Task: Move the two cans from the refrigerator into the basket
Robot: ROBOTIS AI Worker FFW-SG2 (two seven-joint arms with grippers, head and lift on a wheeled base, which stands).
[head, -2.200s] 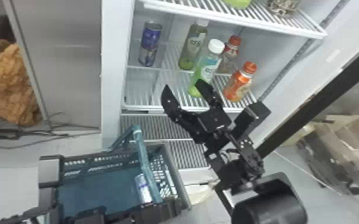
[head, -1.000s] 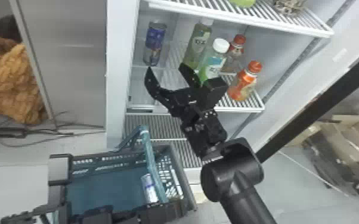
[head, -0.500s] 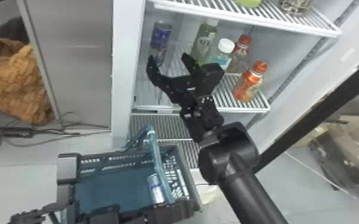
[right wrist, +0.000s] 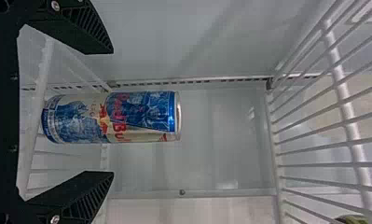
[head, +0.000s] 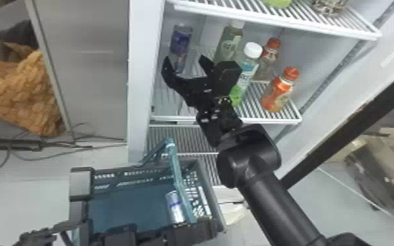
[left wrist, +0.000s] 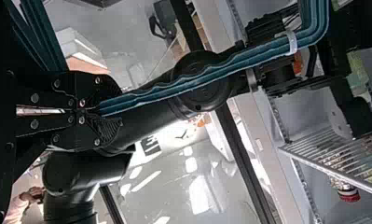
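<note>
open path to shelf can (head: 180,43), bottles (head: 248,68) beside gripper (head: 185,60)

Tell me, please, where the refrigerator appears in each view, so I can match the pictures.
Head view: the refrigerator stands upper middle to right, beyond the basket.
Left wrist view: it lies beyond the teal handle.
Right wrist view: its interior surrounds the blue can.
Shared landmark: white wire shelving.

Fridge can (right wrist: 113,117) blue/silver w/ red; basket (head: 213,207) dk grey, handle (head: 177,170) teal.
</note>
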